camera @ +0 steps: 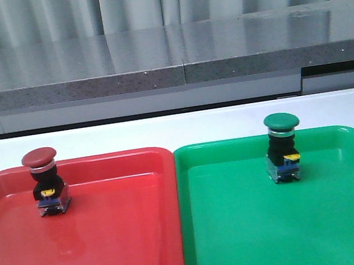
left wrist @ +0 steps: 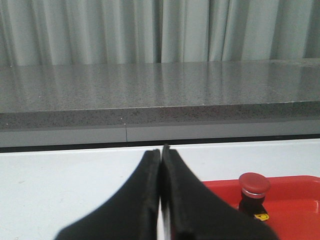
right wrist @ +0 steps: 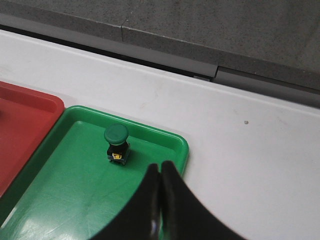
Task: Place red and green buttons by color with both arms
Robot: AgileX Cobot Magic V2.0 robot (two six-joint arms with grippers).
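Note:
The red button [camera: 45, 181] stands upright in the red tray [camera: 114, 247], near its far left corner. The green button [camera: 283, 147] stands upright in the green tray [camera: 297, 234], near its far edge. Neither arm shows in the front view. My left gripper [left wrist: 161, 150] is shut and empty, above the white table to the left of the red button [left wrist: 253, 189]. My right gripper [right wrist: 160, 166] is shut and empty, above the green tray [right wrist: 75, 190], a little to the near right of the green button [right wrist: 117, 143].
The two trays sit side by side on a white table [camera: 176, 129]. A grey stone ledge [camera: 167, 61] runs along the back, with grey curtains behind it. Bare white table [right wrist: 250, 165] lies to the right of the green tray.

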